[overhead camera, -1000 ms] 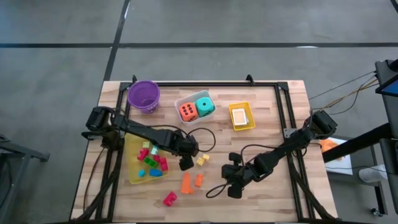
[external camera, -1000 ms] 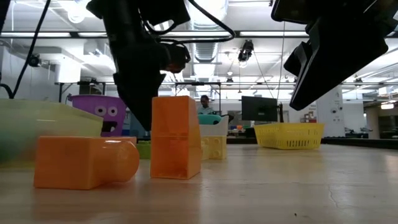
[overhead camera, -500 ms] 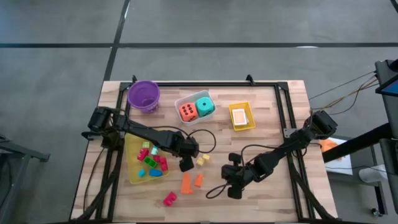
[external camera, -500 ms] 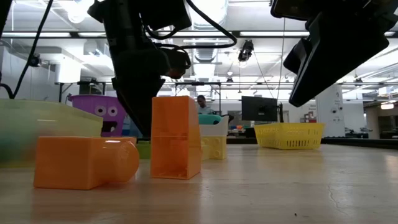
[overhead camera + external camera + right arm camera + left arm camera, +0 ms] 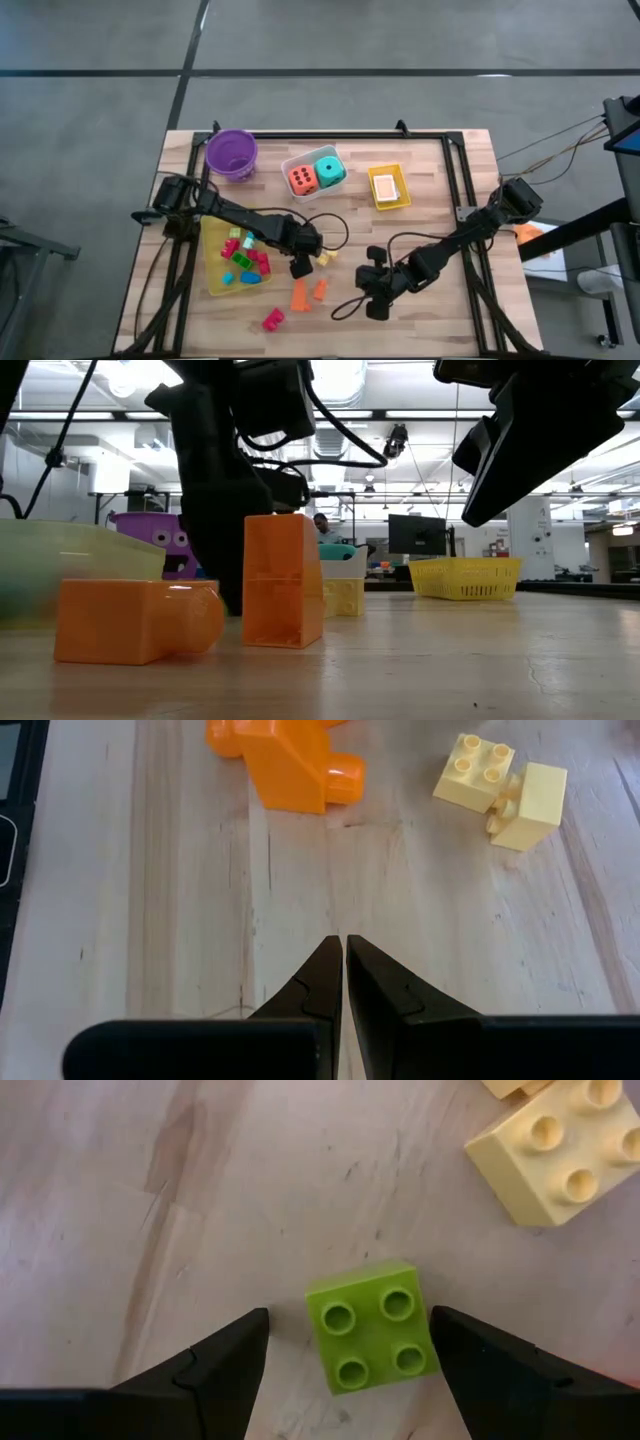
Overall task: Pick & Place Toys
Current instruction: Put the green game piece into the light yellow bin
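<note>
We see the left gripper (image 5: 345,1355) low over the middle of the wooden table (image 5: 440,200), its two fingers (image 5: 215,1365) spread wide on either side of a small green block (image 5: 372,1325) that lies flat, studs up, between them. In the left wrist view we cannot tell whether either finger touches the block. Just beyond it lie two pale yellow blocks (image 5: 555,1145), side by side on the bare wood. From above, the gripper sits just beside the yellow tray (image 5: 212,285) that holds a heap of mixed bright blocks (image 5: 246,260). Nearer the table's front edge stand two orange blocks (image 5: 308,292) and a red one (image 5: 272,319). The right gripper (image 5: 343,970) hangs above the table near the front, its fingers pressed together and holding nothing. At the far side we see a purple bowl (image 5: 231,153), a white tray (image 5: 296,160) with an orange die (image 5: 301,179) and a teal die (image 5: 329,171), and a second yellow tray (image 5: 373,200) holding cards (image 5: 386,186).
</note>
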Controlling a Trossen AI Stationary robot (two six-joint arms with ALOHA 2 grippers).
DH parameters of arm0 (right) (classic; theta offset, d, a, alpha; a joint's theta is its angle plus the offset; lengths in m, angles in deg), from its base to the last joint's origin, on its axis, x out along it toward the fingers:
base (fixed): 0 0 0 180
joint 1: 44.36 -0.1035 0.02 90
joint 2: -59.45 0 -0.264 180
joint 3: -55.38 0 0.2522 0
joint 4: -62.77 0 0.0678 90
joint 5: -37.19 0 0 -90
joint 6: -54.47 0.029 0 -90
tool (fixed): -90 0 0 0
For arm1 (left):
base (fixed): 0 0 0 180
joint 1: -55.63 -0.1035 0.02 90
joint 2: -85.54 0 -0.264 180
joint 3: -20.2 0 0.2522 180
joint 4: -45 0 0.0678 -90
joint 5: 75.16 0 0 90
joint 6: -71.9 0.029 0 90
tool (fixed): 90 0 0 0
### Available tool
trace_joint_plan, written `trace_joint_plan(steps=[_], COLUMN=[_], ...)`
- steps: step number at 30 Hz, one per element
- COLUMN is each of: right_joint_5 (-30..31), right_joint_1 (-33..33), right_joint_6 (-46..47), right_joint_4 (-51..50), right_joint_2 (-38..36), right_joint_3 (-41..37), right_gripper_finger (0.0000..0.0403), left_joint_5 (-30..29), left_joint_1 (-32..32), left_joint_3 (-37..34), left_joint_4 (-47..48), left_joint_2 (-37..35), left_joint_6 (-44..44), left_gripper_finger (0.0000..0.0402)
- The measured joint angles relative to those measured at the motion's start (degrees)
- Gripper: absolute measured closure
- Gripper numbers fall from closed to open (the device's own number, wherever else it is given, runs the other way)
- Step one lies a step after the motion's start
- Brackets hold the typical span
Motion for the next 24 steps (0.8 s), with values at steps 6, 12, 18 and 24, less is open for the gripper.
trace_joint_plan(steps=[6,12,18,24], right_joint_5=[0.0,-0.1,-0.2,-0.2], right_joint_1=[0.0,0.0,0.0,0.0], right_joint_6=[-0.7,-0.2,0.8,0.6], right_joint_4=[0.0,0.0,0.0,0.2], right_joint_2=[0.0,0.0,0.0,0.0], right_joint_3=[0.0,0.0,0.0,0.0], right_gripper_finger=[0.0384,0.0384,0.0384,0.0384], left_joint_5=[0.8,1.5,1.5,1.0], left_joint_1=[-0.1,-0.3,-0.4,-0.5], left_joint_3=[0.0,0.0,0.0,-0.2], left_joint_4=[-0.6,-1.2,-1.1,0.2], left_joint_2=[0.1,0.2,-0.1,-2.3], left_joint_6=[0.1,1.6,2.0,2.2], left_gripper_finger=[0.0147,0.026,0.0275,0.0275])
